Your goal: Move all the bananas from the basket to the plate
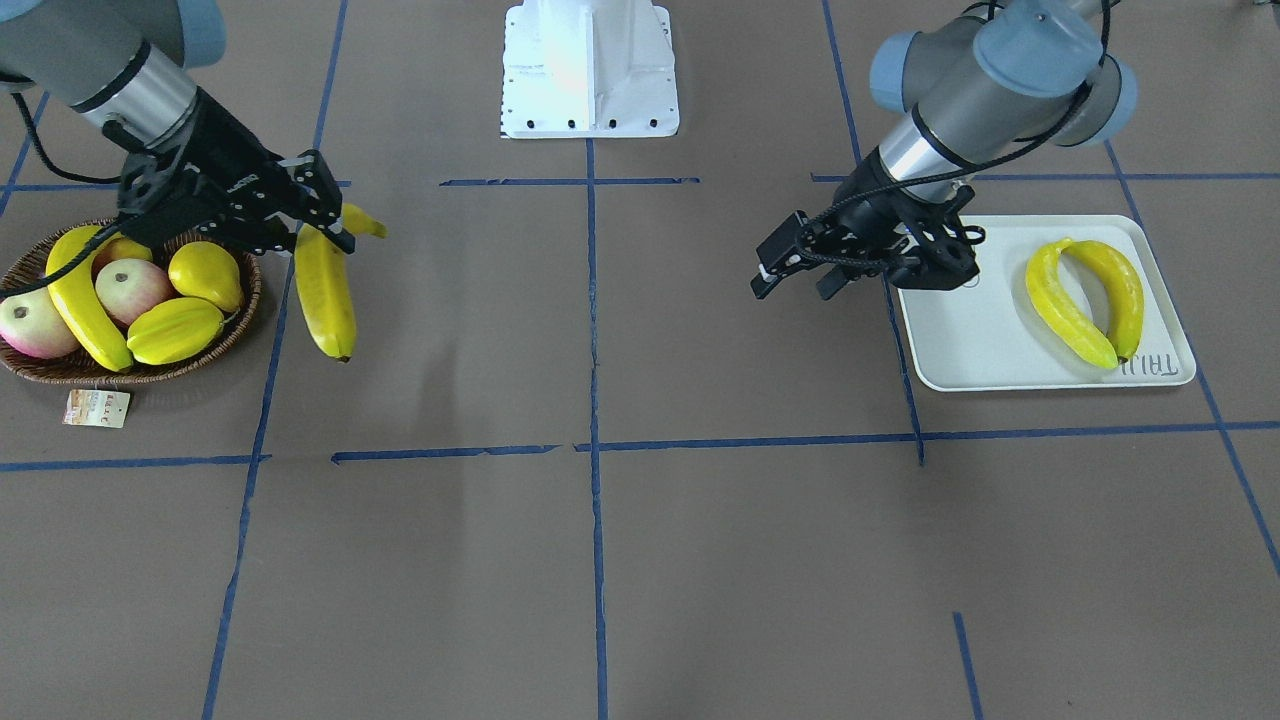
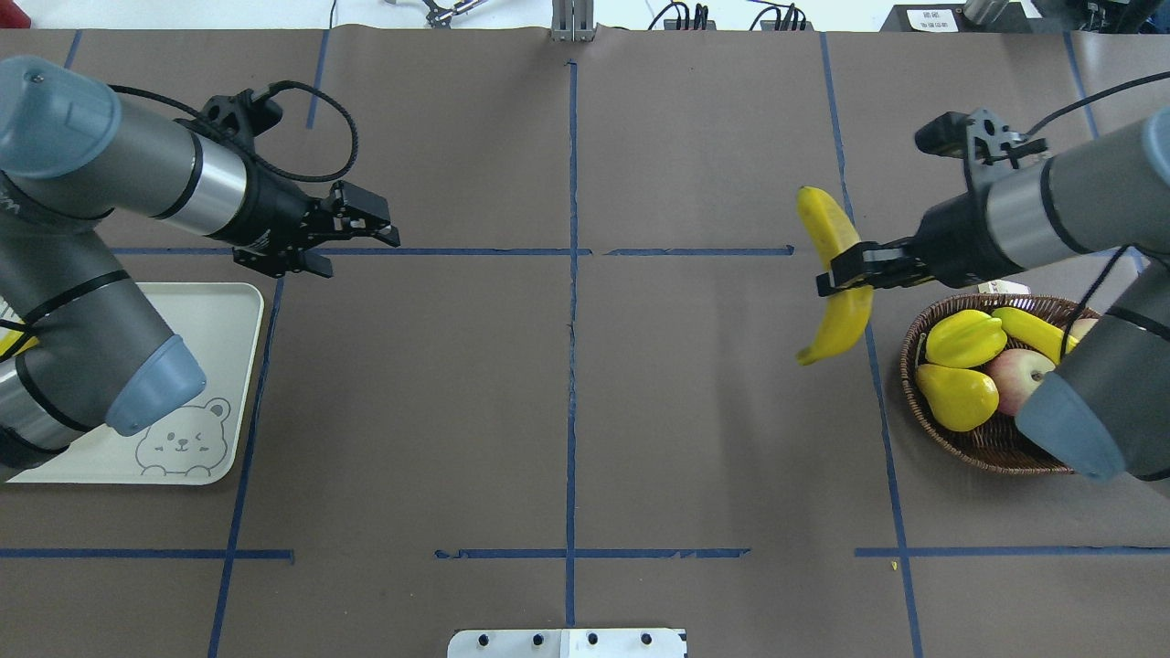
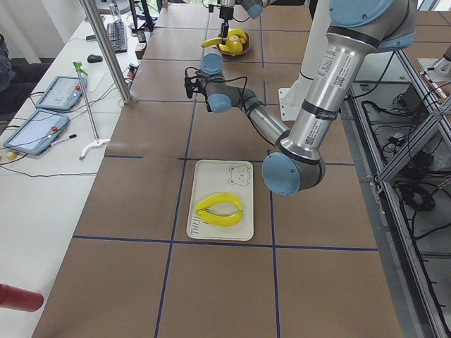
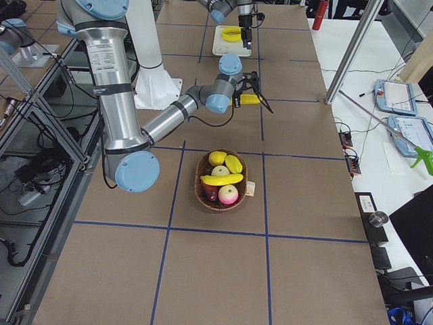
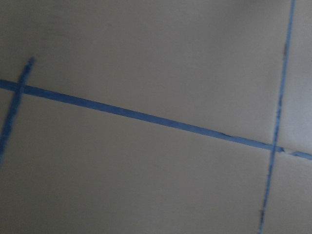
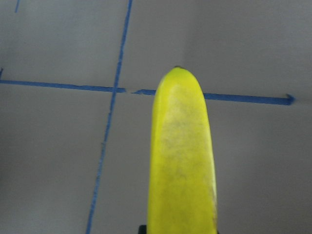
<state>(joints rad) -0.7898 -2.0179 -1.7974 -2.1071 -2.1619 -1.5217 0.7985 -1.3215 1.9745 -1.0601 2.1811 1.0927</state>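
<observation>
Seen from overhead, the flat rectangular off-white plate (image 2: 215,338) with a grey bear face lies at the left edge of the brown paper-covered desk (image 2: 695,429). Two long curved yellow bananas (image 1: 1070,312) (image 1: 1118,285) lie on it, touching at their ends. Just right of the plate, the left tool (image 1: 797,284) hangs above the bare desk with its jaws apart and nothing between them.

Well to the right, the right tool (image 2: 845,274) is clamped across the middle of a third yellow banana (image 2: 825,224). This banana is held off the desk, just left of the shallow oval dark-brown wicker basket (image 2: 969,445).

In the basket a fourth yellow banana (image 2: 1033,331) lies among a ridged yellow starfruit (image 2: 964,338), a plump yellow pear-shaped fruit (image 2: 960,399) and reddish apples (image 2: 1015,370). A small paper tag (image 1: 97,408) rests on the desk beside the rim.
</observation>
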